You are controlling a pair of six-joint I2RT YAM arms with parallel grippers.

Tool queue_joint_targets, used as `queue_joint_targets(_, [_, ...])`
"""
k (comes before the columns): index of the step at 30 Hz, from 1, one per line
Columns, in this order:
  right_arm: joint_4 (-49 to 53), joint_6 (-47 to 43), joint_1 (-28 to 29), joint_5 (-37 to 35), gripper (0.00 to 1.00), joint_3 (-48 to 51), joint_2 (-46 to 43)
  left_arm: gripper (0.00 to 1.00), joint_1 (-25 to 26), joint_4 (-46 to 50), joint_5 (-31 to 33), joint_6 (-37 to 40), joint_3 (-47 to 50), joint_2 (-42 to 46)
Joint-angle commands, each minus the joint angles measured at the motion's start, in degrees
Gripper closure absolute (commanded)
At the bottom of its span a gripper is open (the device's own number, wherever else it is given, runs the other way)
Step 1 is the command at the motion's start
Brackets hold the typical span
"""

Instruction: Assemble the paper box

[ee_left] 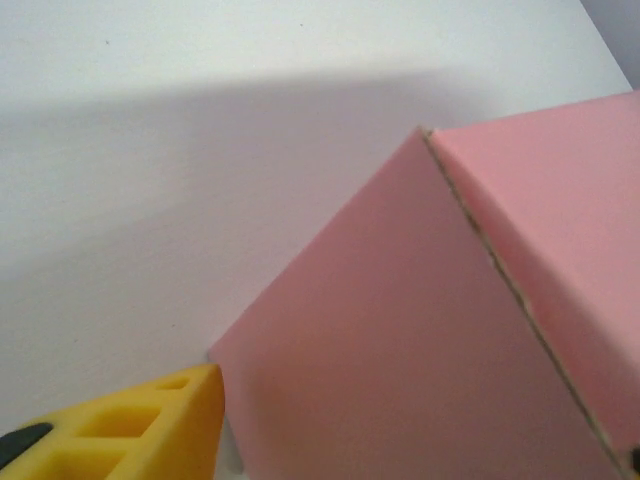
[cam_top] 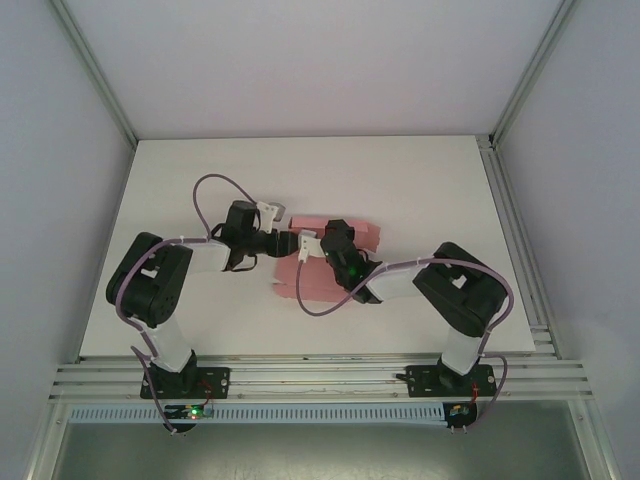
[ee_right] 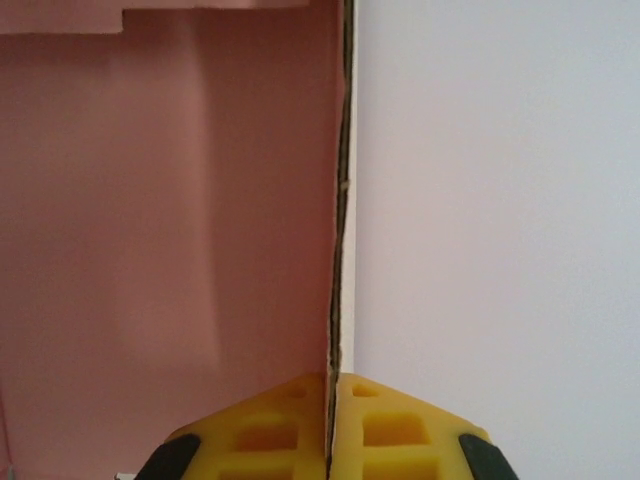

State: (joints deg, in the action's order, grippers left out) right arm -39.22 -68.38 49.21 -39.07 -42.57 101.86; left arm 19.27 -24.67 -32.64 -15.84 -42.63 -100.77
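The pink paper box (cam_top: 312, 285) lies partly folded at the middle of the white table (cam_top: 420, 180), between both arms. My right gripper (ee_right: 332, 380) is shut on the thin edge of an upright pink wall (ee_right: 170, 220), one yellow pad on each side; from above the right gripper (cam_top: 336, 238) sits over the box's back part. My left gripper (cam_top: 298, 246) reaches the box from the left. One of its yellow fingers (ee_left: 150, 425) shows beside a raised pink panel (ee_left: 430, 330); the other finger is hidden, so its opening is unclear.
White walls enclose the table at the back and sides. An aluminium rail (cam_top: 320, 375) runs along the near edge by the arm bases. Bare table surface lies behind the box and to its left and right.
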Motion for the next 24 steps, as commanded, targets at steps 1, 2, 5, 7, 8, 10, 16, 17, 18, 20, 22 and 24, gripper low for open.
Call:
queue_joint_targets(1, [7.5,2.7,3.0,2.4,1.00,1.7,0.2,0.59,1.2,-7.7,7.8,-1.2,1.7,0.0])
queue_joint_targets(2, [7.5,3.1,3.5,1.8,1.00,1.5,0.3,0.65,1.9,-8.4,10.3,-1.5,2.0,0.1])
queue_joint_targets(5, [9.3,4.8,4.3,1.8,1.00,1.3,-0.2,0.73,4.2,-7.9,20.7,-0.7,2.4,0.8])
queue_joint_targets(7, [11.0,6.4,4.6,1.3,1.00,1.0,-1.0,0.75,5.6,-5.2,30.7,-0.6,1.6,0.9])
queue_joint_targets(8, [11.5,7.0,4.7,1.4,1.00,1.0,-1.4,0.76,5.9,-3.6,34.4,-1.4,0.8,0.6])
queue_joint_targets(10, [12.9,7.9,4.8,1.8,1.00,0.8,-2.3,0.80,6.2,-1.2,39.1,-2.8,-0.6,-0.6])
queue_joint_targets(16, [15.6,10.0,5.1,2.1,1.00,0.7,-4.2,0.82,8.2,5.0,52.8,-6.5,-3.6,-4.0])
queue_joint_targets(17, [16.3,10.4,5.1,2.6,1.00,0.7,-4.6,0.82,8.5,6.3,54.5,-7.3,-4.1,-4.3])
queue_joint_targets(18, [17.0,10.8,5.1,2.7,1.00,0.6,-4.8,0.82,8.5,7.3,55.5,-8.3,-4.3,-4.5])
queue_joint_targets(20, [18.5,11.8,5.1,3.2,1.00,0.4,-5.4,0.82,8.6,9.1,57.7,-10.5,-4.5,-5.0])
queue_joint_targets(22, [19.5,12.4,5.1,3.3,1.00,0.1,-5.8,0.82,8.6,9.4,59.4,-11.7,-4.3,-5.5])
queue_joint_targets(24, [20.6,13.0,5.1,3.5,1.00,-0.2,-6.1,0.85,8.6,10.6,58.6,-11.3,-5.1,-6.2])
